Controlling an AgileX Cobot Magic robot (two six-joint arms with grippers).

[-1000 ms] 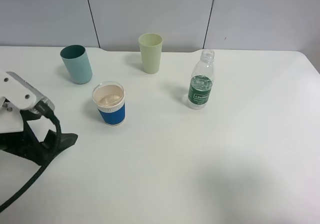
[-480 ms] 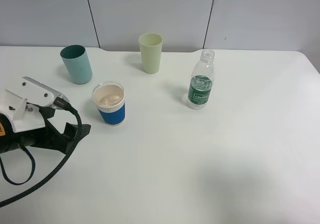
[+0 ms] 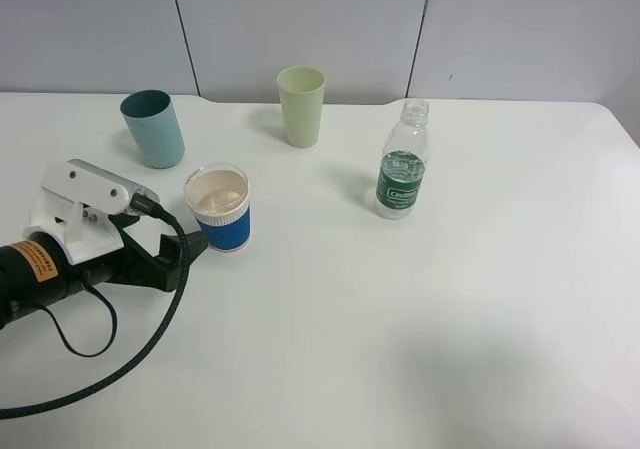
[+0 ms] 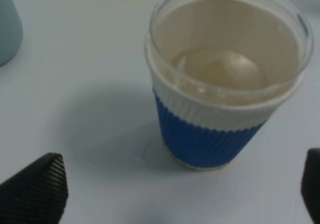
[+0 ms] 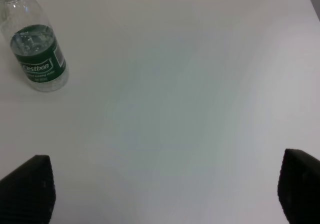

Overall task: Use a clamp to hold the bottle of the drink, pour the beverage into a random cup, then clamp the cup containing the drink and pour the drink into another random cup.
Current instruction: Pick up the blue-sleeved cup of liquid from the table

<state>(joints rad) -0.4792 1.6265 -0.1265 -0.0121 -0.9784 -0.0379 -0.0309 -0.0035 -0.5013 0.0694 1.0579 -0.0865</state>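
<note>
Step in hand: you appear to be on the second pour, with the left hand lined up to clamp the blue-sleeved paper cup.
Left hand: jaws spread wide and holding nothing; its ribbed fingers sit on either side of the cup, short of it.
Right hand: open and empty, out of the high view.
Blue-sleeved paper cup: upright on the worktop, just beyond the left hand; a pale sheen at its bottom suggests liquid.
Drink bottle: upright, uncapped, well apart from both hands.
Pale yellow-green tumbler: upright at the back, between the teal tumbler and the bottle.
Next move: push forward until the sleeve sits between the fingers, close gently so the paper wall does not buckle, then lift level.
</note>
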